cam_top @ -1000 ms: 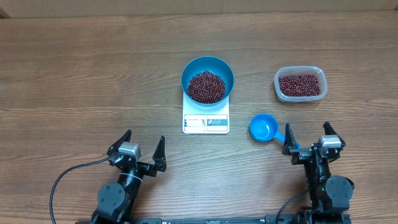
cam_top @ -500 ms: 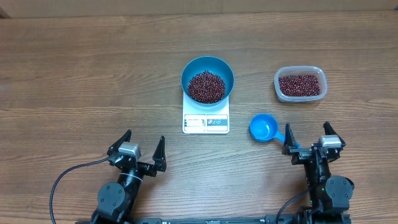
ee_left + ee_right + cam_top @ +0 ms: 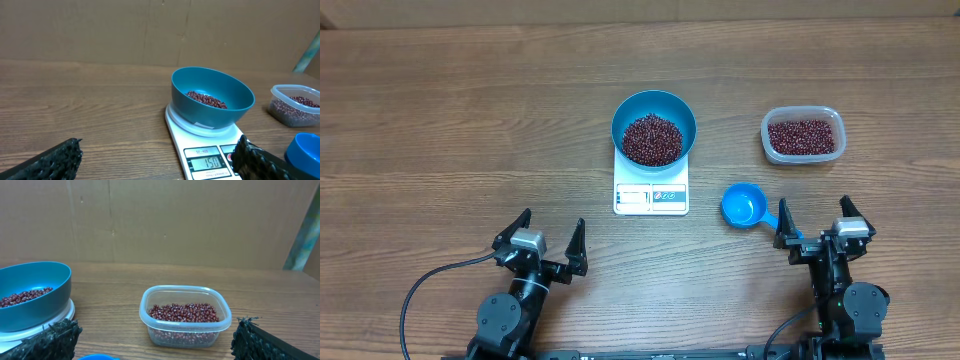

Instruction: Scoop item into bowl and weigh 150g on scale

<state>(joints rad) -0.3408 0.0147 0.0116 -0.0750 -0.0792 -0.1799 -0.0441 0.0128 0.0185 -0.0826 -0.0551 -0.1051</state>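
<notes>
The blue bowl (image 3: 654, 128) stands on the white scale (image 3: 651, 197) at the table's middle and holds a heap of red-brown beans (image 3: 652, 139). In the left wrist view the bowl (image 3: 212, 97) sits on the scale (image 3: 207, 161), whose display reads 150. More beans (image 3: 803, 136) fill a clear tub (image 3: 803, 135), seen close in the right wrist view as the tub (image 3: 185, 316). My left gripper (image 3: 542, 245) rests open near the front edge, left of the scale. Open too, my right gripper (image 3: 817, 223) sits at the front right, holding nothing.
A small blue handled scoop (image 3: 747, 208) lies empty between the scale and my right gripper, its rim (image 3: 304, 151) showing in the left wrist view. A brown cardboard wall (image 3: 160, 220) backs the table.
</notes>
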